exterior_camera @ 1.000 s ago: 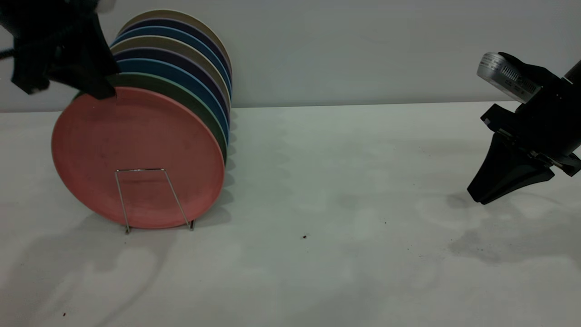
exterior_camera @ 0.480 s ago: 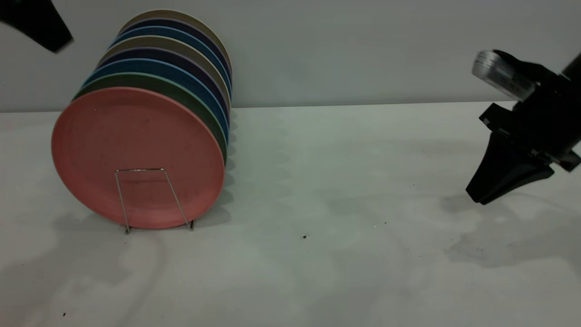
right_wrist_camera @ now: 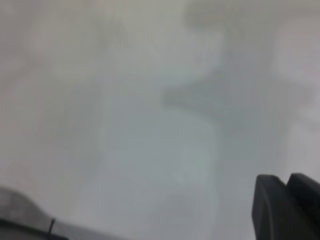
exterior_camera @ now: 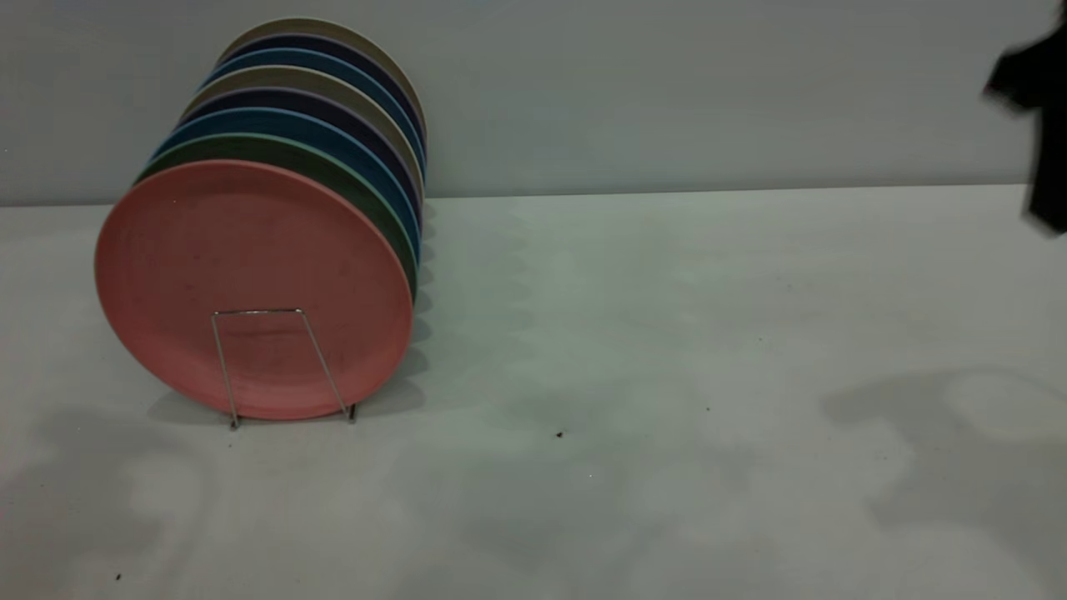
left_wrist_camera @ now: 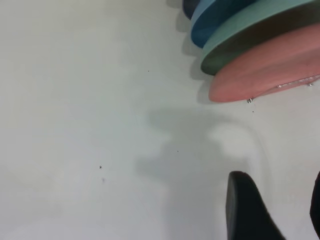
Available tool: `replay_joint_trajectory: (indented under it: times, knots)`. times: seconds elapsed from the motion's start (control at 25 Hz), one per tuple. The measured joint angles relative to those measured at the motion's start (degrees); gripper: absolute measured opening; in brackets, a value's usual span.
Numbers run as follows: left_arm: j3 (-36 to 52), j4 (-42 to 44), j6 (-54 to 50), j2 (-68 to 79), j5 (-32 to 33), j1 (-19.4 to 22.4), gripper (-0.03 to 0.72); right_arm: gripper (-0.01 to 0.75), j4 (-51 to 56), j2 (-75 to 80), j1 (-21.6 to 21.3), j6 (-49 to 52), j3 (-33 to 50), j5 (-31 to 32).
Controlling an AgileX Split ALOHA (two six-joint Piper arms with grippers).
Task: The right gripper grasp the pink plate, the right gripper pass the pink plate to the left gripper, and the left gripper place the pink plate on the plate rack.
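Note:
The pink plate (exterior_camera: 250, 283) stands upright at the front of the plate rack (exterior_camera: 227, 367), behind its front wire loop, with nothing holding it. It also shows in the left wrist view (left_wrist_camera: 265, 75), with the rack's wire (left_wrist_camera: 295, 84) against it. My left gripper (left_wrist_camera: 280, 212) is out of the exterior view; its wrist view shows it open and empty, well off the plate above the bare table. My right gripper (exterior_camera: 1038, 125) is a blurred black shape at the exterior view's far right edge, raised off the table. In its wrist view the right gripper (right_wrist_camera: 287, 205) is shut and empty.
Behind the pink plate the rack holds a green plate (exterior_camera: 333, 179) and several blue, dark purple and beige plates (exterior_camera: 350, 108). The white table (exterior_camera: 633, 333) stretches between the rack and the right arm, against a plain wall.
My left gripper has let go of the pink plate's top rim and risen out of the exterior view. My right gripper has lifted up and to the right.

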Motion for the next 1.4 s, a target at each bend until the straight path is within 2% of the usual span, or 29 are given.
replay_joint_trajectory:
  times: [0.16, 0.28, 0.52, 0.72, 0.88, 1.24, 1.4]
  knots:
    - [4.64, 0.00, -0.17, -7.34, 0.16, 0.00, 0.347, 0.056, -0.01, -9.46, 0.00, 1.63, 0.02, 8.34]
    - [9.55, 0.00, -0.17, -13.22, 0.26, 0.00, 0.353, 0.081, 1.00, -16.13, 0.00, 1.92, 0.06, 11.58]
    - [18.87, 0.00, -1.41, -26.42, 1.26, 0.00, 0.438, 0.190, 8.21, -31.79, 0.00, 2.10, 4.08, 12.45]
    - [23.68, -0.68, -2.06, -38.28, 7.10, 0.00, 0.484, 0.277, 10.73, -47.14, 0.00, 2.10, 11.73, 13.04]
    - [26.19, -3.11, -2.38, -49.39, 13.74, 0.00, 0.487, 0.293, 10.73, -60.23, 0.00, 2.01, 18.14, 13.04]
    - [33.63, -6.67, -2.56, -75.67, 14.02, 0.00, 0.487, 0.295, 10.73, -83.33, 0.00, 0.26, 30.44, 13.04]
    - [35.23, -7.80, -2.56, -77.59, 14.02, 0.00, 0.487, 0.295, 10.66, -86.04, 0.34, -2.47, 35.52, 13.04]
